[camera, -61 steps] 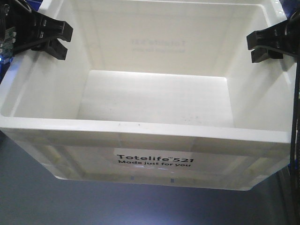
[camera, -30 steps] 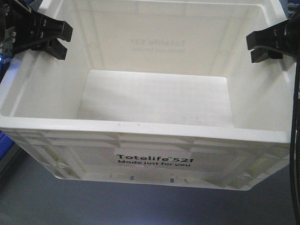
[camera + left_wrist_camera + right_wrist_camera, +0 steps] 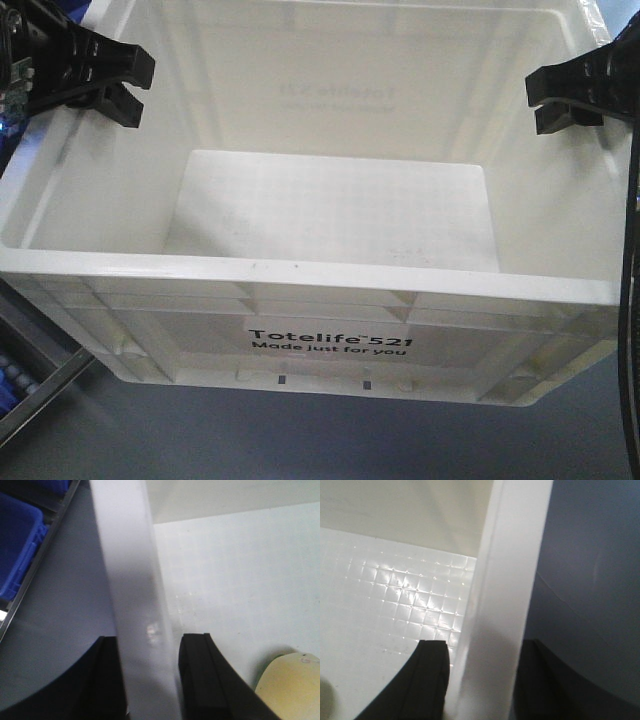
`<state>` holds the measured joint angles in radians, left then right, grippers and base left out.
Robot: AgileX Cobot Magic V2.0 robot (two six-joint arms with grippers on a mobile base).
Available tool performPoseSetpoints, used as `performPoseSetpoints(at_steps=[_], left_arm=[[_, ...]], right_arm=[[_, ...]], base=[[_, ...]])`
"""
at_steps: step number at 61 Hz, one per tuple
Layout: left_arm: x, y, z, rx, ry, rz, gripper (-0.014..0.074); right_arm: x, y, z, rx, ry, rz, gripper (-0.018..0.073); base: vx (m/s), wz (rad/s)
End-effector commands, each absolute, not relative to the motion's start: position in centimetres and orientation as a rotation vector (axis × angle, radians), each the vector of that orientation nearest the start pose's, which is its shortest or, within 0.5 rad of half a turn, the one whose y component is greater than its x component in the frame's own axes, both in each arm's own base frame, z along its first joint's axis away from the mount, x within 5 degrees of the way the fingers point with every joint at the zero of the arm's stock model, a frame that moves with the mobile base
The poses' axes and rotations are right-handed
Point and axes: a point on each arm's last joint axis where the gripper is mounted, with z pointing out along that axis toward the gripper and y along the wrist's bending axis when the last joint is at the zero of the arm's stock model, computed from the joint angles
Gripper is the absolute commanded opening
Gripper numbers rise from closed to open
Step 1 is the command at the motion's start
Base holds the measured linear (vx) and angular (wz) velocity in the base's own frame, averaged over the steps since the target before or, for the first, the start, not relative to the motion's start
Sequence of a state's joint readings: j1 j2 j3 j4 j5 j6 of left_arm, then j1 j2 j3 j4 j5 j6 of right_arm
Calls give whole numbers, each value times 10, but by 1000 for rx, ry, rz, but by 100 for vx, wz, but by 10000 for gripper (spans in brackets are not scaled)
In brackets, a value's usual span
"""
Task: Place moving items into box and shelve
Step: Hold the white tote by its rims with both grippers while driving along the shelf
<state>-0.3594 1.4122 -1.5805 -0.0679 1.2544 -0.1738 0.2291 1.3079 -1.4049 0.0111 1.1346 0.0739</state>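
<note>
The side wall of the white box (image 3: 515, 555) is being clamped by the right gripper (image 3: 485, 647). One black finger (image 3: 427, 680) is being pressed against its inner face on the left, the other against its outer face on the right. The wall is being seen edge-on, from near centre to far right. The box's grid-patterned floor (image 3: 395, 595) is being shown on the left and a dark blue-grey surface (image 3: 590, 580) on the right. A pale rounded shape (image 3: 326, 700), too cropped to identify, is being cut off at the near left corner.

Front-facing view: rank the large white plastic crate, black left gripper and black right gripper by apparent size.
1. large white plastic crate, filling most of the frame.
2. black left gripper and black right gripper: alike, both cropped, so tied.
</note>
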Motion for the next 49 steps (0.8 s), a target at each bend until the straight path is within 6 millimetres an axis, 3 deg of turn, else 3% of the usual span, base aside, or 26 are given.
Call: performPoseSetpoints(at_steps=[1, 49], left_arm=[[247, -106, 452, 241, 2380, -414, -4], [247, -106, 452, 241, 2380, -414, -4]], right_arm=[[249, 57, 426, -162, 2360, 154, -6], [249, 57, 426, -162, 2360, 154, -6]], base=[[16, 68], [15, 60]])
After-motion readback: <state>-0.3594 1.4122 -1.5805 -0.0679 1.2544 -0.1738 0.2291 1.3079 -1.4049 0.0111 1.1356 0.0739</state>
